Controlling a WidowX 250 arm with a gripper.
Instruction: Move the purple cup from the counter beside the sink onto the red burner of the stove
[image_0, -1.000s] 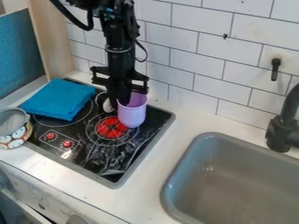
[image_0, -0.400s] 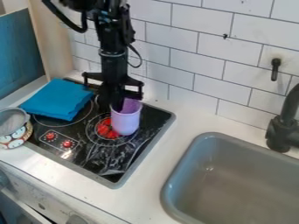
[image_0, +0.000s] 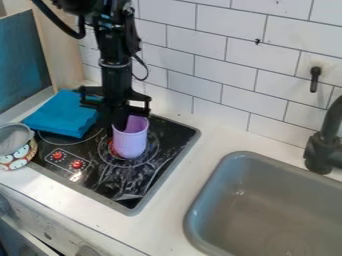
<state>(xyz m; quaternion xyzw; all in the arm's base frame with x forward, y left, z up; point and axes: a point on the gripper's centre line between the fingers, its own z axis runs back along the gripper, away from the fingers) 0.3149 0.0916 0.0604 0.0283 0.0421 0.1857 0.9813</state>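
The purple cup (image_0: 131, 143) and gripper (image_0: 115, 121) have shifted toward the blue cloth (image_0: 61, 114). The cup is upright at the stove's (image_0: 123, 189) red burner, its move seemingly unfinished, the gripper yet to withdraw (pinching or spread, I can't tell).

A lilac cup (image_0: 131, 140) is set off by a glossy black stovetop (image_0: 150, 172).
Teal is shown by the folded cloth (image_0: 61, 114), red by the two knobs (image_0: 67, 159), and grey by the sink (image_0: 267, 200); the white wall tiles (image_0: 194, 50) are crossed by dark grout lines, and the bowl (image_0: 18, 159) is patterned with white, black-dotted rounds.
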